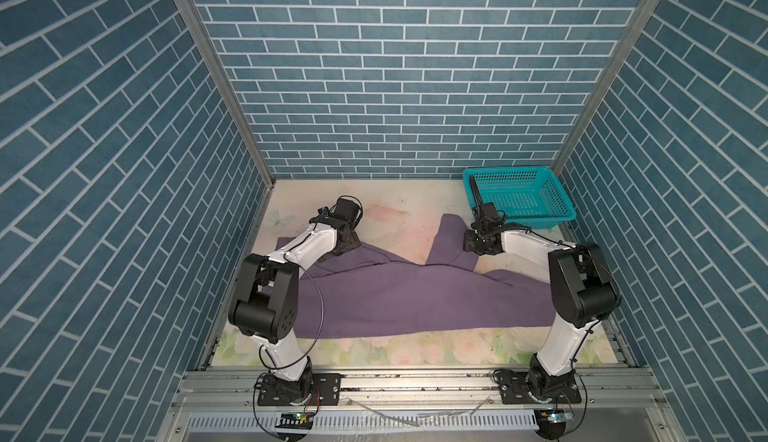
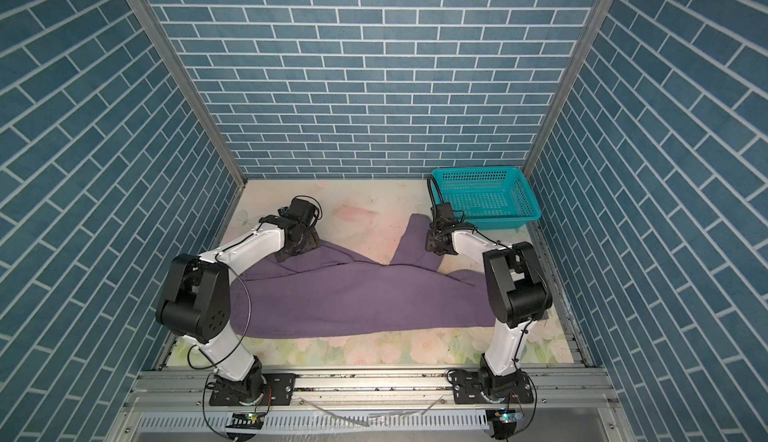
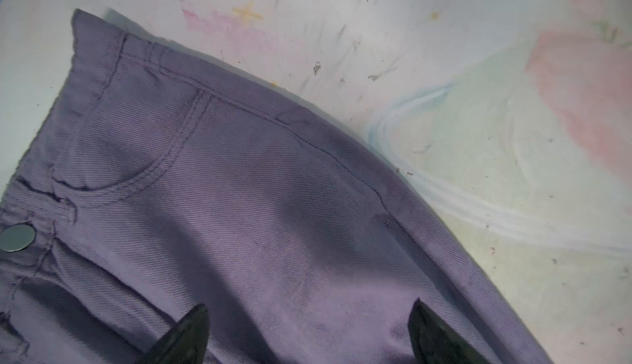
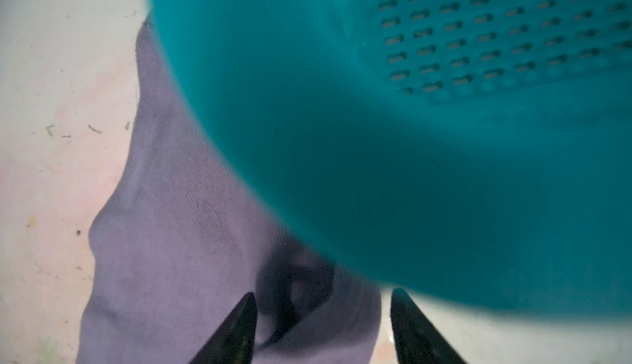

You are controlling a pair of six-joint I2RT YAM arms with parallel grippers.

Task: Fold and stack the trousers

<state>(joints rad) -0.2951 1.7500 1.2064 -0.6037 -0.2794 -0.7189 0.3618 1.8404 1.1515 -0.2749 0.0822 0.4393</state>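
One pair of purple trousers (image 1: 415, 298), with one round metal button (image 3: 17, 238) and one curved pocket seam (image 3: 164, 170) at the waist. One teal basket (image 1: 540, 221), one flower-printed desk (image 1: 395, 211), three blue brick-patterned walls (image 1: 395, 66). Two arms, left arm (image 1: 307, 244) and right arm (image 1: 523, 244); two claws, left claw (image 3: 310, 305) and right claw (image 4: 324, 292), two dark fingers (image 3: 184, 338) apiece.

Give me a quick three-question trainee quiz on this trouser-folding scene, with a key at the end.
1. True or false: the trousers lie inside the teal basket.
2. Which part of the trousers does the left wrist view show? A: waistband with a metal button; B: leg hem; C: back label.
3. Fill in: the left gripper is over the cloth with its jaws ____.
Key: 1 false; 2 A; 3 open.
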